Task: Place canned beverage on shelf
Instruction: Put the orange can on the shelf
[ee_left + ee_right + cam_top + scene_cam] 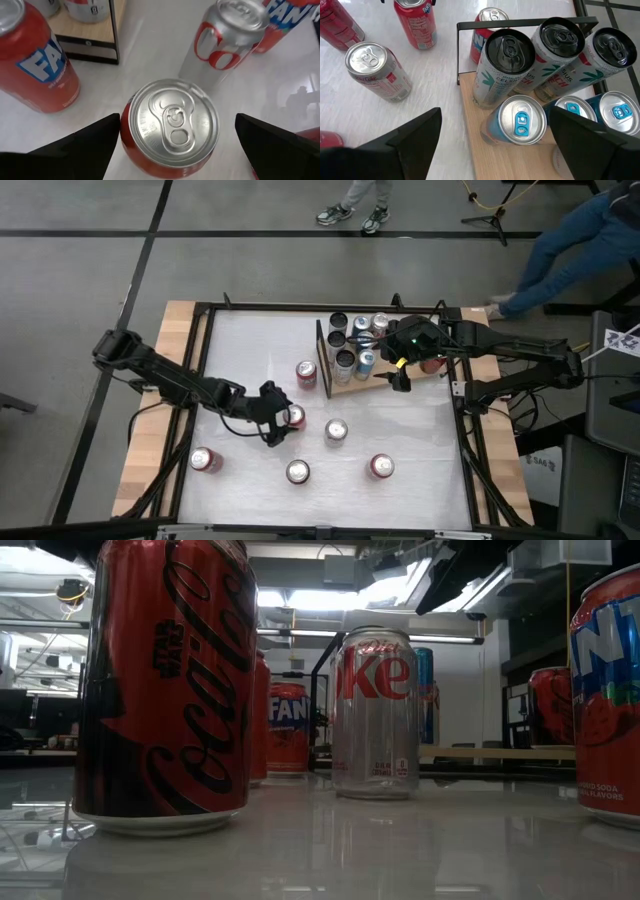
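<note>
A red can point(170, 130) stands upright on the white table, left of the middle; it also shows in the high view point(295, 416). My left gripper point(285, 421) is open, with one finger on each side of this can. The shelf point(352, 387) is a light wooden board with a black upright frame point(320, 358) at its left end, and several cans point(530, 60) stand on it. My right gripper point(398, 372) is open and empty above the shelf's near side, over a blue-topped can point(522, 121). My left gripper has one finger point(95, 142) right beside the red can's side point(126, 140); I cannot tell whether it touches. The other finger point(270, 137) stands clear of the can. The can stands upright on the table.
Other cans stand on the table: a red Fanta can point(306, 372) beside the shelf's frame, a silver can point(336, 430), and three along the near side point(205, 460), point(298, 471), point(381, 466). People's legs point(560, 240) show beyond the far edge.
</note>
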`<state>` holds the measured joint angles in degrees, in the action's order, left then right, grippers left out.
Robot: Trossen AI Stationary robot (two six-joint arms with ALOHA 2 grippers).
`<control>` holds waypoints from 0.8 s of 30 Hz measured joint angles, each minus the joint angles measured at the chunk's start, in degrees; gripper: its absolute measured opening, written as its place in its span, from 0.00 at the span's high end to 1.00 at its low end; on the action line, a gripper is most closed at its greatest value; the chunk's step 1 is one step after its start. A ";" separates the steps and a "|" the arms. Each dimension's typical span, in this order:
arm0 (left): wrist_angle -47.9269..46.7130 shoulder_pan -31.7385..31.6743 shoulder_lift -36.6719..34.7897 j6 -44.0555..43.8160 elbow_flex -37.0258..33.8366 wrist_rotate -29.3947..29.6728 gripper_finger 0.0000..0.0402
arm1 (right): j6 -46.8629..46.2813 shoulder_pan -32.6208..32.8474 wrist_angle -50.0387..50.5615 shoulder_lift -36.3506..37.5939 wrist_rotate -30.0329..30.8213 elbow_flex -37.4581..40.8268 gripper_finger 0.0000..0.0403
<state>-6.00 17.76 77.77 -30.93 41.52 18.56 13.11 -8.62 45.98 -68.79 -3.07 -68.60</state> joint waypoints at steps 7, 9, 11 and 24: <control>0.85 0.00 -3.44 0.03 0.02 0.21 0.04 | 0.00 0.00 0.00 0.00 0.00 -0.01 0.11; 0.70 -0.12 -4.53 0.63 0.02 0.22 0.04 | 0.01 0.00 0.00 0.00 0.00 0.00 0.11; 0.87 -0.13 -5.71 1.85 0.02 0.27 0.04 | 0.01 0.00 0.00 0.00 0.00 0.00 0.11; -2.70 -0.13 -13.54 13.57 0.04 -1.45 0.04 | -0.01 0.01 -0.07 0.00 -3.56 0.00 0.11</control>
<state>-8.70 17.63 64.23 -17.36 41.56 17.11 13.11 -8.61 45.91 -68.79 -6.63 -68.60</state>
